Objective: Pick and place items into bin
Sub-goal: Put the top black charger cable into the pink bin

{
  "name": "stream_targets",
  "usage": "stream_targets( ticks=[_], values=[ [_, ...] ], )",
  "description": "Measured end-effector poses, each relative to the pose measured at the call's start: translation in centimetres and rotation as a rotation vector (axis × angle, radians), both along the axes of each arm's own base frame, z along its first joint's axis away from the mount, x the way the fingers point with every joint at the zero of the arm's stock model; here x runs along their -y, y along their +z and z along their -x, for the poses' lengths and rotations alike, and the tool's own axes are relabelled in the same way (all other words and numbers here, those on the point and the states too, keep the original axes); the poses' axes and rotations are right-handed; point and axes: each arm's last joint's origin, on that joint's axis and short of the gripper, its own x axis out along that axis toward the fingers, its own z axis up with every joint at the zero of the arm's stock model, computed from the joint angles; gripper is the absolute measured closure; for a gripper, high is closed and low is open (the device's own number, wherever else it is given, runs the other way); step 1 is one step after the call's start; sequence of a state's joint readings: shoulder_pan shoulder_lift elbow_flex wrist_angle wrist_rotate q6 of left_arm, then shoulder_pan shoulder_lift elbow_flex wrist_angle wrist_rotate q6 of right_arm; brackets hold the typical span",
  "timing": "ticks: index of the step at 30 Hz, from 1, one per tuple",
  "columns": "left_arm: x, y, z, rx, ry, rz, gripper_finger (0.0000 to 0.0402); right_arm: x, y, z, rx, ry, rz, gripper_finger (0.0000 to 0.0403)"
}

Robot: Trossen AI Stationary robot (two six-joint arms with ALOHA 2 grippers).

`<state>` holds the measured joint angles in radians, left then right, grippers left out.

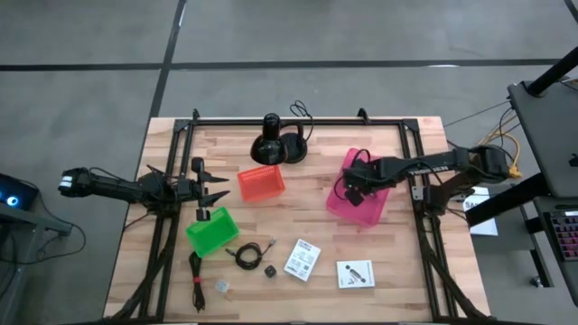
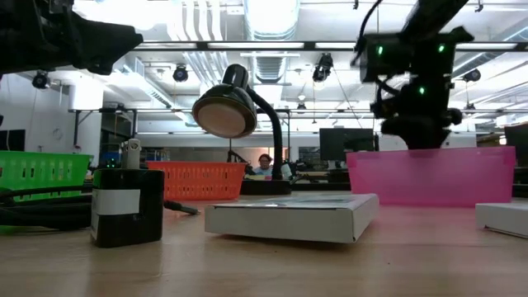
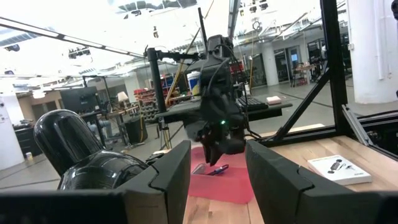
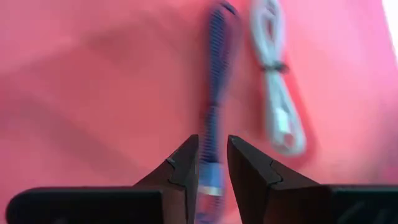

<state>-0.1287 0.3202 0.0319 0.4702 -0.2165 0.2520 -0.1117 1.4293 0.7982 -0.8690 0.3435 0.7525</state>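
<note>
On the wooden table (image 1: 361,253), the right gripper (image 4: 212,163) is held slightly open over the pink bin (image 1: 359,206), above a blue cable (image 4: 214,106); the left gripper (image 3: 216,165) is parked open.

Large open robotics lab or workshop, exposed ceiling ducts (image 2: 206,25) and track lights overhead, concrete floor (image 1: 81,81) around a wooden worktable (image 1: 316,144) framed in black metal, monitors (image 2: 338,140) and cluttered benches behind, a person (image 2: 264,163) seated far back.
</note>
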Motion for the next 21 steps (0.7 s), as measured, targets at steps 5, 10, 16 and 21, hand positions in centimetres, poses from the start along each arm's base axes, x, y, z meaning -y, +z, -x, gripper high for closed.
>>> stream_targets(
  ticks=[5,10,16,21],
  values=[
    [0.0,0.0,0.0,0.000,0.000,0.000,0.0262,-2.0,1.6,-0.7,0.178,0.089,0.053,0.0334],
    [0.0,0.0,0.0,0.000,0.000,0.000,0.0262,-4.5,3.5,-1.2,0.341,0.242,0.166,0.0328],
    [0.0,0.0,0.0,0.000,0.001,0.000,0.0262,-8.2,4.8,-2.9,0.520,0.503,0.328,0.0328],
    [0.0,0.0,0.0,0.001,0.000,0.000,0.0262,-11.0,4.9,-4.5,0.645,0.751,0.416,0.0335]
  ],
)
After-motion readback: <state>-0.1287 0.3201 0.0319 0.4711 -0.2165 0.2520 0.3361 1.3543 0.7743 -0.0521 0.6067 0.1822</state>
